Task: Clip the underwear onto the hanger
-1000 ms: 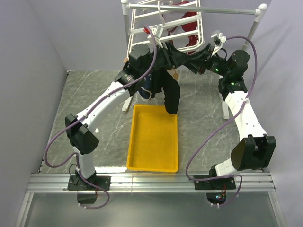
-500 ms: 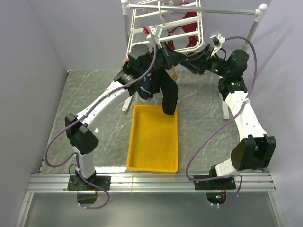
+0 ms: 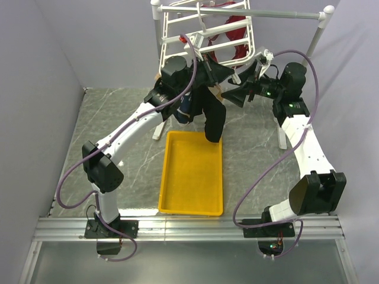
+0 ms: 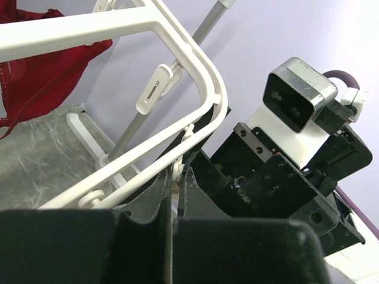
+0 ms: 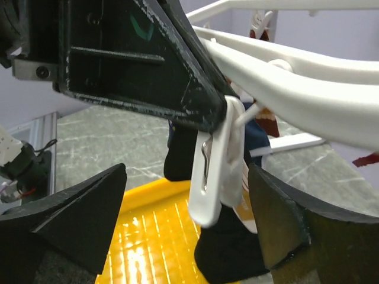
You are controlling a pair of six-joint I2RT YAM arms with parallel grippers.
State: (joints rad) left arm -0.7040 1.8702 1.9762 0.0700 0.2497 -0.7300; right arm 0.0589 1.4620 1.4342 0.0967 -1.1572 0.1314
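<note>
At the hanger (image 4: 118,23) corner, your left gripper (image 4: 176,177) is pinched shut, right gripper (image 5: 186,177) spread wide; a shallow clip (image 5: 216,160) bite could drop the underwear (image 3: 213,121).

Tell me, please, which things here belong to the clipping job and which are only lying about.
For the job:
- underwear
- hanger
- clip

Only lying about:
- yellow tray
- red garment
- navy pair
</note>
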